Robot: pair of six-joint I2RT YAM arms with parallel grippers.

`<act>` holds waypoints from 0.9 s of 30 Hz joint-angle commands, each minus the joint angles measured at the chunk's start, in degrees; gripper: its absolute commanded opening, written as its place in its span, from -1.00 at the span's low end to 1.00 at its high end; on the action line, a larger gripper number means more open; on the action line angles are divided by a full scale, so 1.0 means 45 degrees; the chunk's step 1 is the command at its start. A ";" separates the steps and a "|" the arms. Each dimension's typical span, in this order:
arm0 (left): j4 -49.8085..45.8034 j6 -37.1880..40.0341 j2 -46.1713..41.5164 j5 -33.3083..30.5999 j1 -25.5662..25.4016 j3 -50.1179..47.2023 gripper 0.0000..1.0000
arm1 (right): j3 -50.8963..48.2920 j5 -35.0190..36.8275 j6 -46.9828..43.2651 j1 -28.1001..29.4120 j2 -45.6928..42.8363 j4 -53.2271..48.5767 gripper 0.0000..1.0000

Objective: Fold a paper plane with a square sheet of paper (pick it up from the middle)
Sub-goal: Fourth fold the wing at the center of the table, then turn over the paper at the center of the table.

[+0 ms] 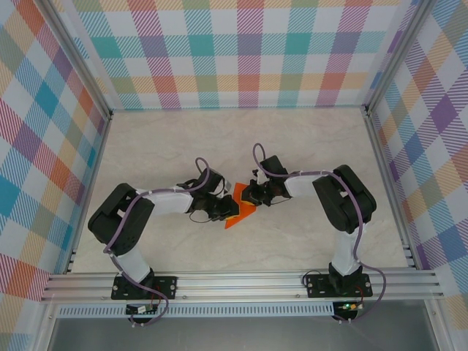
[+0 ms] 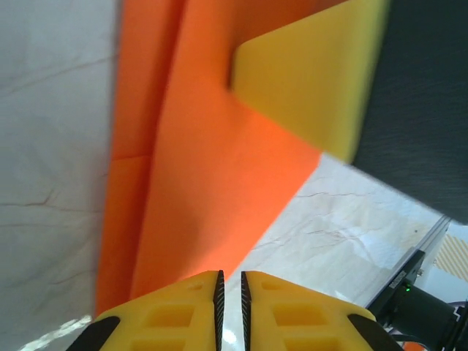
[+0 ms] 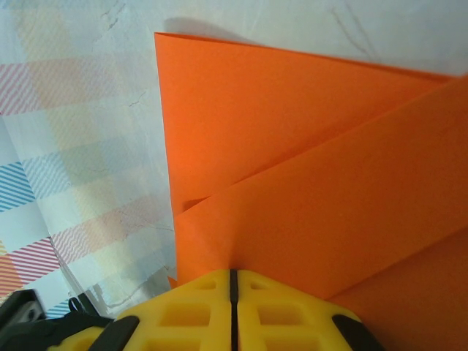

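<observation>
While my right gripper (image 3: 232,273) pinches the part-folded orange sheet (image 3: 292,146), my left gripper (image 2: 230,276) sits barely parted, its hold unclear; I judge wing folds remain.

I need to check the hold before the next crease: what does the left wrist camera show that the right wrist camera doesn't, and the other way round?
Left wrist camera: the right gripper's yellow finger lying on the orange paper, and the left gripper at the paper's edge, slightly parted. Right wrist camera: the right gripper shut, its tips against the paper, and plaid reflections on the table. Both: the folded paper with overlapping layers, flat on the pale table.
</observation>
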 commanded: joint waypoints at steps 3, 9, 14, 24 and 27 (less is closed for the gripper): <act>0.0293 -0.0242 -0.0330 0.0181 0.0180 -0.1225 -0.68 | -0.0455 0.0940 -0.0106 -0.0019 0.0557 -0.0523 -0.84; -0.0881 0.0564 -0.0683 0.0023 0.0180 -0.1988 -0.66 | -0.0387 0.0980 -0.0193 -0.0009 0.0554 -0.0668 -0.84; -0.0857 0.0636 -0.0923 0.0085 0.0180 -0.2586 -0.66 | -0.0320 0.0930 -0.0177 -0.0019 0.0557 -0.0675 -0.83; -0.3520 0.1198 -0.3609 -0.1939 0.0236 -0.2316 -0.69 | -0.0026 0.0709 -0.0212 -0.0018 0.0460 -0.0808 -0.82; -0.3762 0.1248 -0.4331 -0.2013 0.0365 -0.1992 -0.67 | 0.0172 0.0499 -0.0230 -0.0019 0.0328 -0.0850 -0.81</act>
